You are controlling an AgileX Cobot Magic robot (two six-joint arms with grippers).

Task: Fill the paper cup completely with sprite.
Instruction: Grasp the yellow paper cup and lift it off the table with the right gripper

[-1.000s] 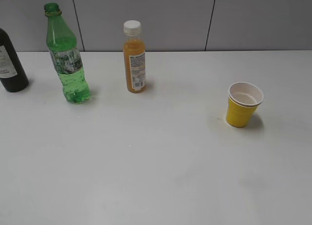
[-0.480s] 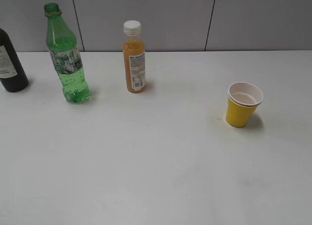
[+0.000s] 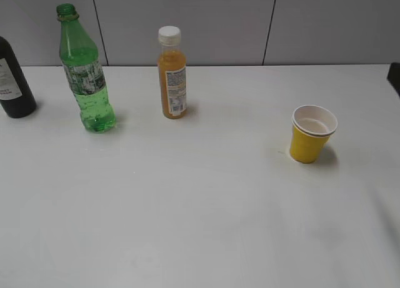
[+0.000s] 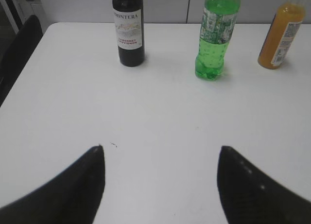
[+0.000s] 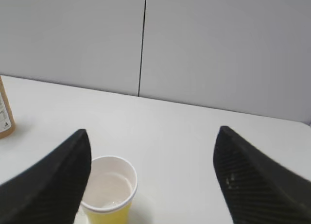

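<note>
Cup spot: the paper cup (image 3: 312, 134) sat upright on the right side of the table (image 3: 206, 219), well apart from the bottles. In the right wrist view it was low and just left of centre, beside the left fingertip.
Sprite spot: the sprite bottle (image 3: 85, 69) stood far left, cap on, between the dark wine bottle (image 3: 14, 80) and the orange juice bottle (image 3: 172, 72).
Cup feel: I'd guess super light and thin-walled, so it crushes or tips easily. There looked to be no liquid in it.
Bottle feel: mostly empty by the look of it, so light, smooth and a bit squishy. I'd grab it around the label band, firm but not hard.
Left gripper (image 4: 160, 153): jaws spread wide, holding nothing, aimed toward the bottles from well back.
Right gripper (image 5: 153, 136): also wide open and empty, near the cup.
Change: bottles and cup hadn't budged, but a dark bit of the right arm (image 3: 394, 75) had shown up at the right edge of the exterior view, which wasn't there half a second before.
</note>
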